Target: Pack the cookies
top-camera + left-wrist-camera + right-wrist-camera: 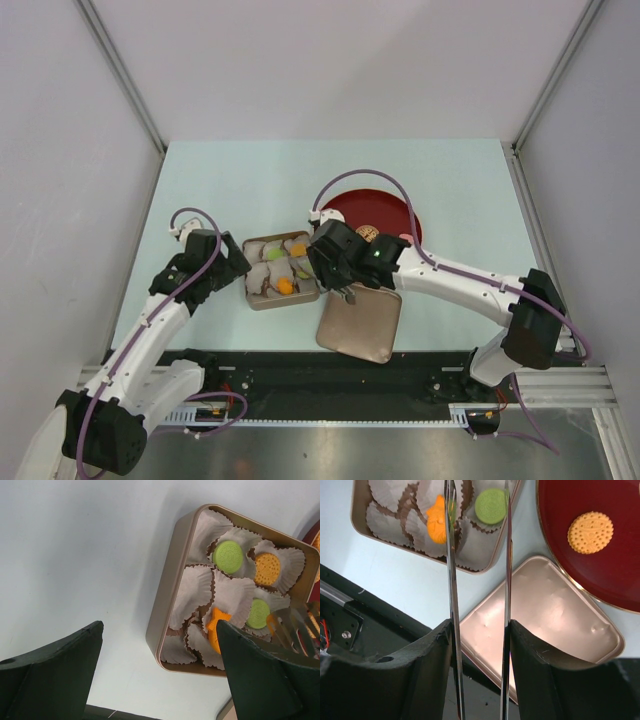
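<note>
A tan square tin (262, 297) lined with paper cups holds several cookies: a green one (228, 556), an orange one (267, 569), another green one (258, 613) and an orange one on edge (216, 627). One orange cookie (590, 532) lies on the dark-red plate (385, 205). My right gripper (479, 630) is shut on metal tongs (451, 555). The tong blades stand apart over the tin's near right part, between the orange cookie (437, 520) and the green cookie (490, 505). I see nothing held between them. My left gripper (157, 630) is open and empty at the tin's left edge.
The tin's lid (360, 322) lies upside down right of the tin, near the table's front edge and under my right wrist. The black base rail (330, 390) runs along the front. Grey walls enclose the table at the left, right and back.
</note>
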Action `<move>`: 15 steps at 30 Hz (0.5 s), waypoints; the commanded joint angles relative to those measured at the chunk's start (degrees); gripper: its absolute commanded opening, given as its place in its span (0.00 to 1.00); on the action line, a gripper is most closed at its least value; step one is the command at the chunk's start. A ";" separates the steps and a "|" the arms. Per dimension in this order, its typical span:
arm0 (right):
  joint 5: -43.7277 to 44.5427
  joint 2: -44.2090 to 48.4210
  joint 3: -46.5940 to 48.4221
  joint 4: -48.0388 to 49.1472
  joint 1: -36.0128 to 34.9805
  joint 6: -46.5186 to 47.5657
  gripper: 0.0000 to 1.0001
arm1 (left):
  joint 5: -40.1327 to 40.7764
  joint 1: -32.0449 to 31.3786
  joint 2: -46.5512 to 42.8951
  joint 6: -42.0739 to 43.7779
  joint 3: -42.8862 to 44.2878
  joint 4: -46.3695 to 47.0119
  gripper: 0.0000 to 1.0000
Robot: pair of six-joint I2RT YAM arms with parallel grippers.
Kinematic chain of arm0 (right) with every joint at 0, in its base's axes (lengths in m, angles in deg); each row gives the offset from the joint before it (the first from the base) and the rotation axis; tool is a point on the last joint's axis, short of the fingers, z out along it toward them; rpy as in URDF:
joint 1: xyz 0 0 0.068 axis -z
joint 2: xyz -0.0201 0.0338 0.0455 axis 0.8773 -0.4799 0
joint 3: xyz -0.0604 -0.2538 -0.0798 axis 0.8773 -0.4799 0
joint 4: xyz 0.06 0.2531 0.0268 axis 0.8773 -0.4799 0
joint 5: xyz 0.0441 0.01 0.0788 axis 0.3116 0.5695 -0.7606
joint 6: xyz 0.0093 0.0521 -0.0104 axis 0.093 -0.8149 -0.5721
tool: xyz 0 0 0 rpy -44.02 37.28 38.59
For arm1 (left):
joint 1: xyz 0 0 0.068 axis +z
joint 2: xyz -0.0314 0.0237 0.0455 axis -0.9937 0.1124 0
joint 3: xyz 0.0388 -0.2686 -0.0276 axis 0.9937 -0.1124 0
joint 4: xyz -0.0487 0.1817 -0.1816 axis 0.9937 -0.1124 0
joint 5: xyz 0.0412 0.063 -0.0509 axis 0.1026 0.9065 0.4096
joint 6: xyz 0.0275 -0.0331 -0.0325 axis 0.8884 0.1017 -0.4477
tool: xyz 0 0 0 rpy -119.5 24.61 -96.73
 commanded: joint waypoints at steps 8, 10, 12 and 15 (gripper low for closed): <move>6.27 10.61 2.34 -3.14 5.46 1.64 0.52 | -1.84 0.53 0.63 1.26 0.02 2.03 1.00; 5.56 12.73 0.58 -3.40 8.44 1.64 0.52 | -2.54 0.53 1.68 1.18 0.63 2.55 1.00; 5.04 15.55 -2.15 -3.14 10.30 1.82 0.52 | -3.51 0.53 4.49 0.82 1.77 3.08 1.00; 3.72 17.66 -4.87 -2.18 13.11 2.52 0.52 | -2.73 0.53 9.32 0.91 5.64 2.82 1.00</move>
